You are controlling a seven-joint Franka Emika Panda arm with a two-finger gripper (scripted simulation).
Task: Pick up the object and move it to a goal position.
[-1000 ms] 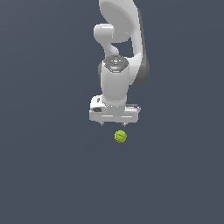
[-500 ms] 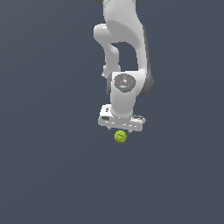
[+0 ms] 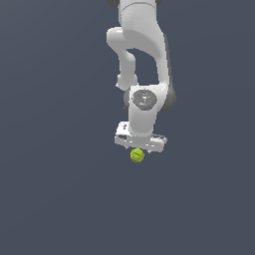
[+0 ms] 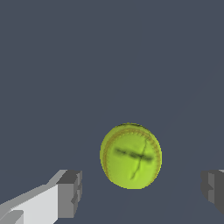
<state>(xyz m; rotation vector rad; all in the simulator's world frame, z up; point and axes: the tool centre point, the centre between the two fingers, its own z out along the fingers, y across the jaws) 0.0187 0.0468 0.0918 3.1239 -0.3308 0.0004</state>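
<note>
The arm has come down, so the claw now sits right on top of the ball. Before, there was a gap between them. The little yellow-green ball rests on the dark grey worktop. In the wrist view it lies between the two fingers, which are spread wide and do not touch it. The claw looks ready to go a bit lower and squeeze. The lift comes after that.

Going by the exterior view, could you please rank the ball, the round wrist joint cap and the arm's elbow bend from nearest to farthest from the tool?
1. Ball: just under the tool, whose fingers are spread either side.
2. Round joint cap: directly above the tool.
3. Elbow bend: highest, toward the exterior view's left.
</note>
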